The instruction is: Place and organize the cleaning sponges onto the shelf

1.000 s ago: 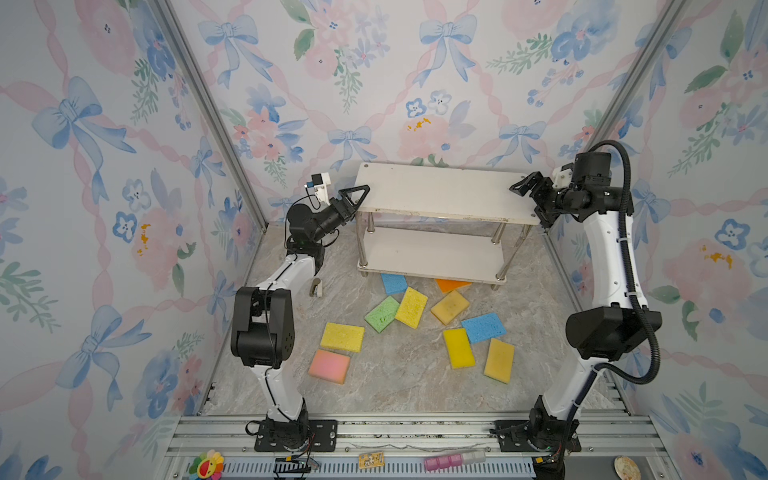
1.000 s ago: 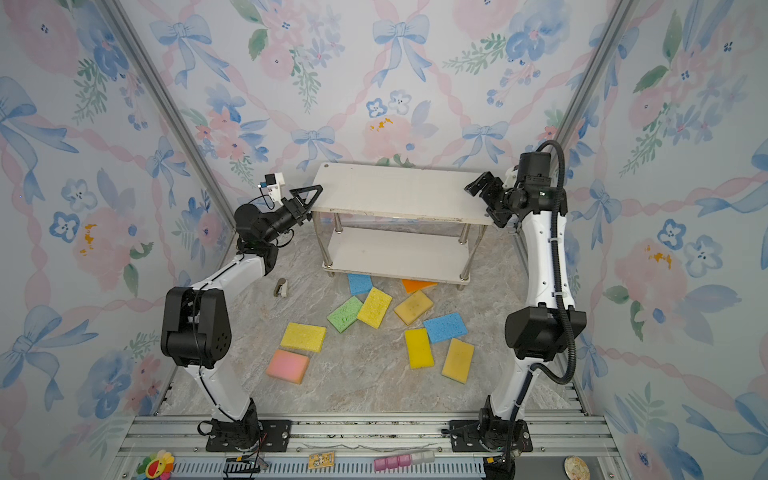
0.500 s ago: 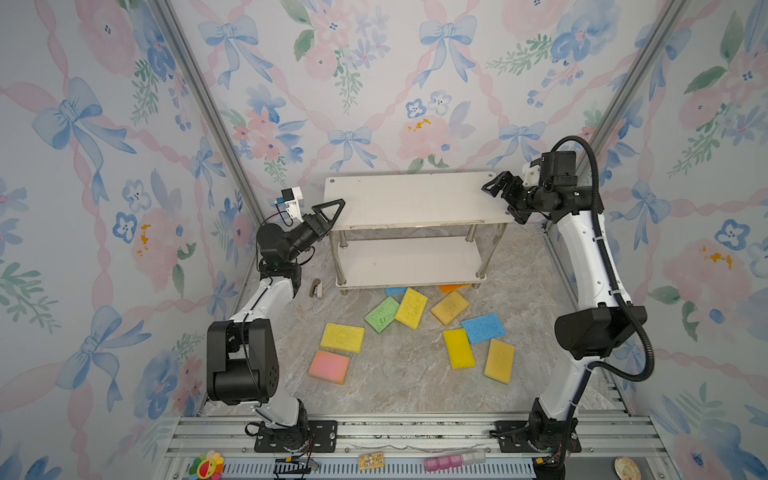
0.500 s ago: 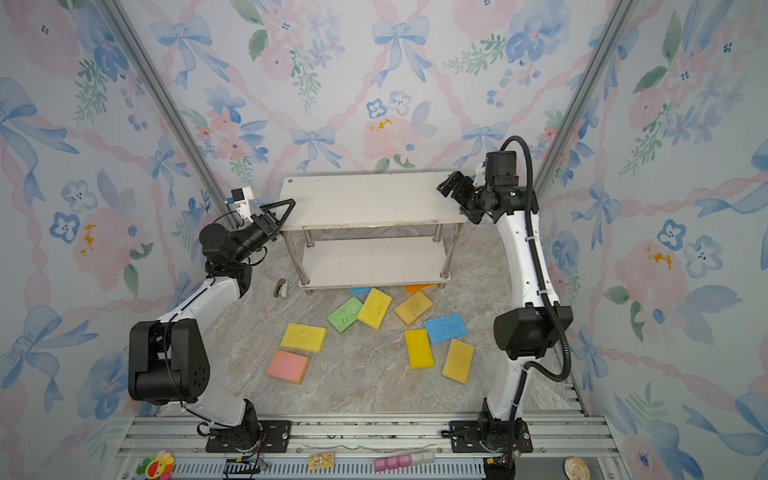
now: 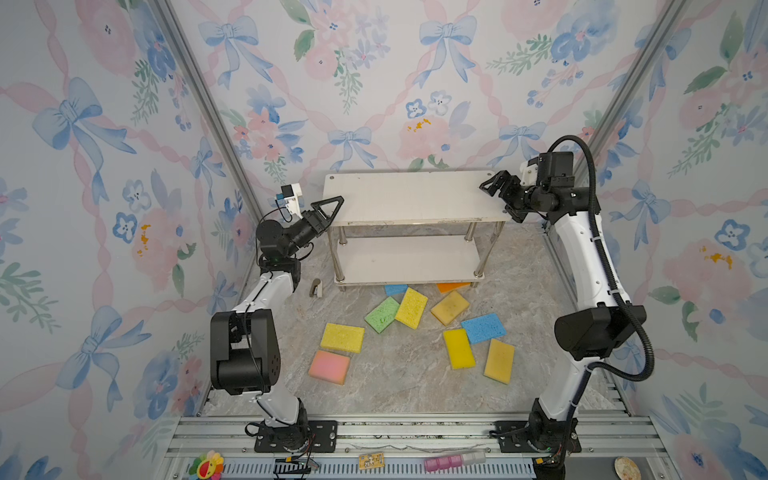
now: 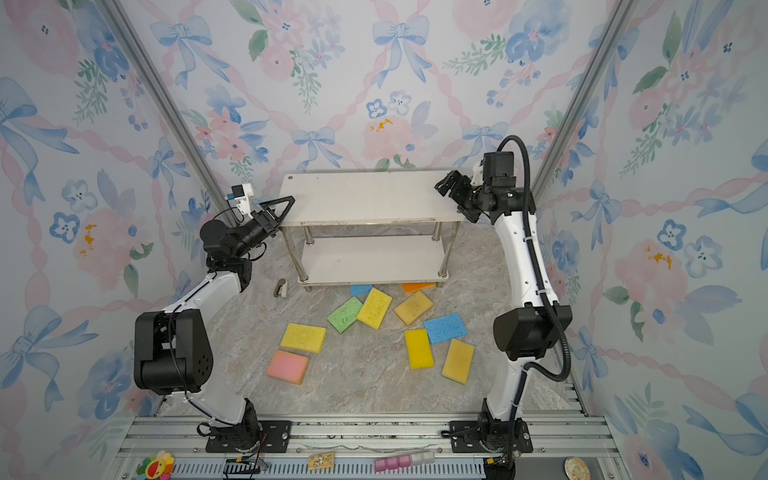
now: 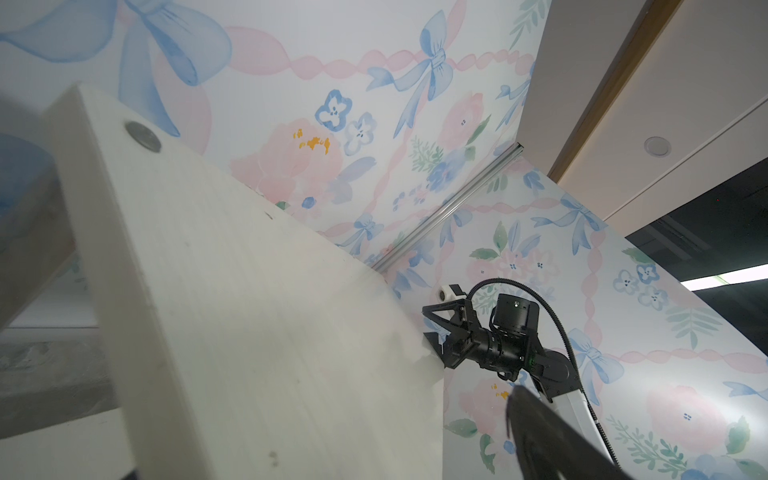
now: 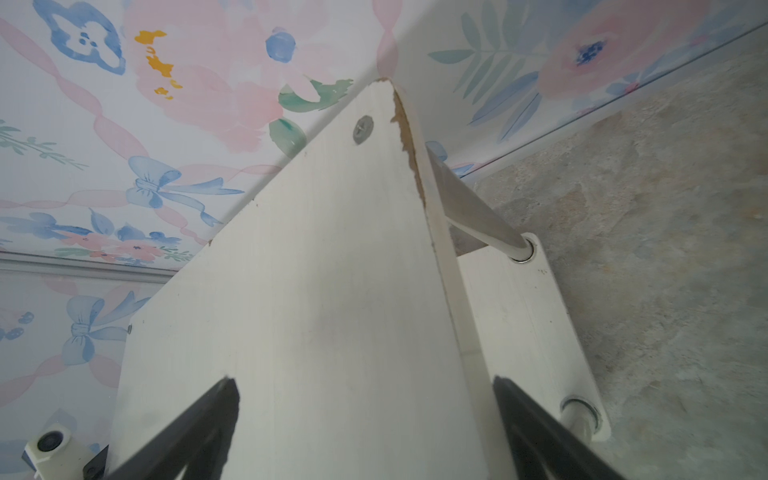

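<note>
The white two-tier shelf (image 5: 411, 199) (image 6: 365, 199) stands at the back of the marbled floor, both boards bare. My left gripper (image 5: 337, 203) (image 6: 290, 203) is at the top board's left end and my right gripper (image 5: 494, 200) (image 6: 451, 201) at its right end. Both are open, and each straddles the board's edge. In the right wrist view the top board (image 8: 316, 291) runs between the spread fingers of the right gripper (image 8: 361, 380). In the left wrist view the board (image 7: 249, 332) hides one finger; the other finger (image 7: 540, 436) shows. Several sponges lie on the floor in front, among them pink (image 5: 329, 367), green (image 5: 382, 314) and blue (image 5: 483, 328).
A blue sponge (image 5: 395, 289) and an orange sponge (image 5: 454, 286) poke out from under the shelf's front edge. A small grey object (image 5: 316, 289) lies by the shelf's left front post. Flowered walls close in on three sides. A metal rail (image 5: 415, 432) runs along the front.
The shelf has slid left along the back together with both grippers at its ends. Most of that shift came early; it has hardly moved in the last half second. Both jaws stayed wide.
</note>
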Available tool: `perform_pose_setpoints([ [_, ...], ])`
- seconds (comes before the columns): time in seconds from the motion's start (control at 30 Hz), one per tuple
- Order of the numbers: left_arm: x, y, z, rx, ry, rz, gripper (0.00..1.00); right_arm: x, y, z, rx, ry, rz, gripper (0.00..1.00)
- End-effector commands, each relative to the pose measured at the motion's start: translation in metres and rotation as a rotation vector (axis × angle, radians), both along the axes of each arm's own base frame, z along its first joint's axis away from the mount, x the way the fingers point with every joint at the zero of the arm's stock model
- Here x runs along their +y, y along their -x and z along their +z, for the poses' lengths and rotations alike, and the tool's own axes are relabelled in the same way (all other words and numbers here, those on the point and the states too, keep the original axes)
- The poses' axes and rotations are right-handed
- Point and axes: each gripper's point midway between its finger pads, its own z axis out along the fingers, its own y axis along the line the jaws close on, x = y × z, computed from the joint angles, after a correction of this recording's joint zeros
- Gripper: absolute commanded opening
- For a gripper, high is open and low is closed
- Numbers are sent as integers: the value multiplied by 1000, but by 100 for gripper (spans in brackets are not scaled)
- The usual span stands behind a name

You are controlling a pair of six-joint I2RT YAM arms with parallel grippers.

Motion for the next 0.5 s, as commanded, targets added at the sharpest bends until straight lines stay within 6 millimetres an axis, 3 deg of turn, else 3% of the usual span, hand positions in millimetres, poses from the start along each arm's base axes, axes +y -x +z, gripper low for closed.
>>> perform_pose_setpoints([
  [0.0,-29,2,-10,48,-6,-119,98,48,-4,-2,12,-110,135,97],
  [0.17,-35,3,-12,54,-4,-129,98,47,-17,-2,2,-122,136,97],
  [0.33,-32,7,-17,69,-1,-122,98,45,-14,-3,17,-115,128,97],
  [0.47,-10,11,-22,78,-5,-63,98,25,-1,-10,51,-35,76,97],
])
